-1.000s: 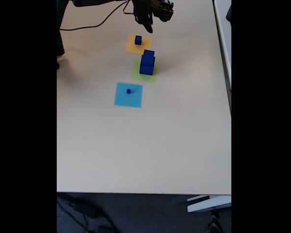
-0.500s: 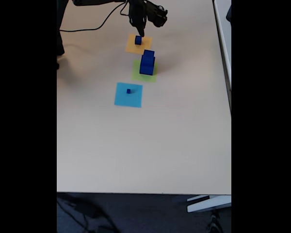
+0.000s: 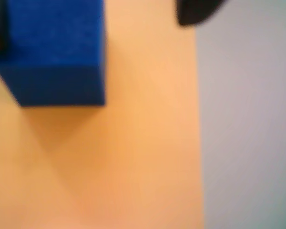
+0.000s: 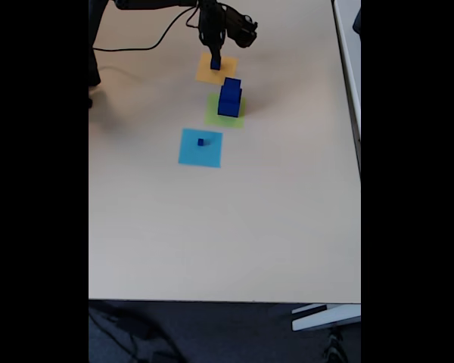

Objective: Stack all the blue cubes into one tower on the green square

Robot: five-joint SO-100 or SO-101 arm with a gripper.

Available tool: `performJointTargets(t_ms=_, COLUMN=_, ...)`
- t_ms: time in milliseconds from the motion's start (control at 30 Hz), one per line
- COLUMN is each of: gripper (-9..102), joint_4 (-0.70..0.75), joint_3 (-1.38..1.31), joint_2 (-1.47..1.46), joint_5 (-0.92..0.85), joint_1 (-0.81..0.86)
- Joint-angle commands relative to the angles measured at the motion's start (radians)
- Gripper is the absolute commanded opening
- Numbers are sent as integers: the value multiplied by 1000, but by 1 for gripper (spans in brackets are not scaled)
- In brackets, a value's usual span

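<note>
Since the earlier frame, the end effector had descended onto the small blue cube on the orange square; jaw partly open. Off-centre closure risked nudging it aside, away from the green square.

We note two blue cubes stacked upright on the green square, the smaller on top. A third blue cube sits on an orange patch. A tiny blue cube rests on a light-blue patch.
</note>
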Motion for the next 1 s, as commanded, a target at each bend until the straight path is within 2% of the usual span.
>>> performJointTargets(t_ms=0, gripper=20, joint_4=5, joint_3=-6, joint_2=48, joint_5=-17, joint_1=6)
performJointTargets(t_ms=567, gripper=20, joint_4=-3, joint_3=-18, joint_2=54, joint_5=-18, joint_1=3)
performJointTargets(t_ms=967, gripper=20, joint_4=55, joint_3=-92, joint_2=78, joint_5=-41, joint_1=5)
